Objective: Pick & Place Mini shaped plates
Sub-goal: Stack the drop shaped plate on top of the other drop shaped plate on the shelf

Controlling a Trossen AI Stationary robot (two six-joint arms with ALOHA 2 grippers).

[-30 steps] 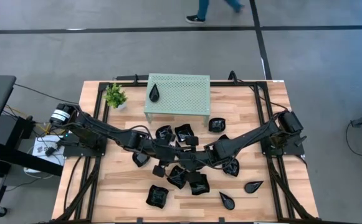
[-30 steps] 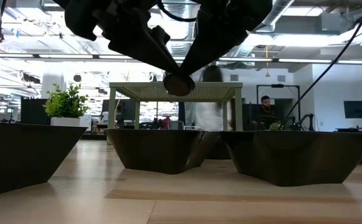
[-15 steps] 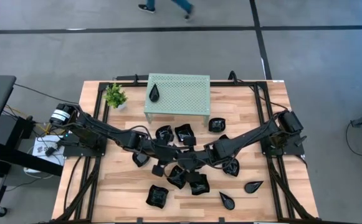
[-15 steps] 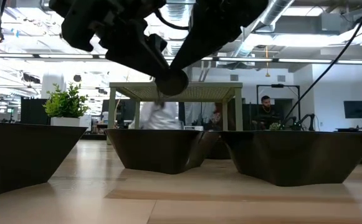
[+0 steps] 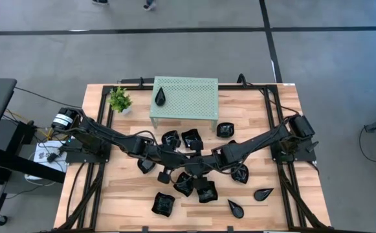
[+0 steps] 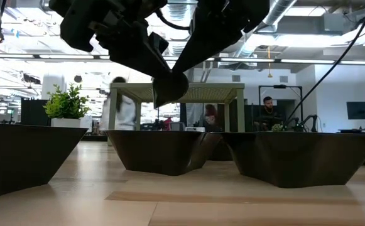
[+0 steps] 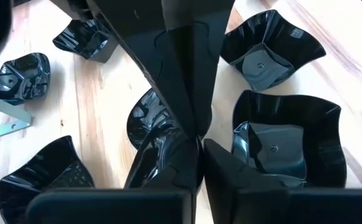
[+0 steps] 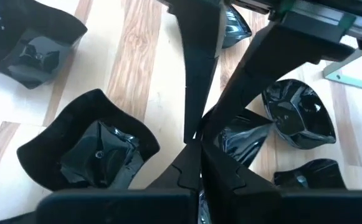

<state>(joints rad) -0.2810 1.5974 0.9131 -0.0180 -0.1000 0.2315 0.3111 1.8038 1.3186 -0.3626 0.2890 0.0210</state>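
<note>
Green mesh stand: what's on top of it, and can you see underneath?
One black teardrop plate lies near the left end of the green mesh stand. From above its top hides the table beneath; the low view shows only room background between its legs.

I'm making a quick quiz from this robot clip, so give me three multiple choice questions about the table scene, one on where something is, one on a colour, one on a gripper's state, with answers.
1. Where is the potted plant?
A. beside the rack's left end
B. on top of the rack
C. at the table's front edge

2. What colour is the mesh rack?
A. red
B. pale green
C. black

3. How are the right gripper fingers?
A. wide open
B. shut
C. out of view

Answers: 1 A, the high view shows it left of the rack. 2 B, its perforated top is pale green. 3 B, the right wrist view shows the fingers meeting.
</note>
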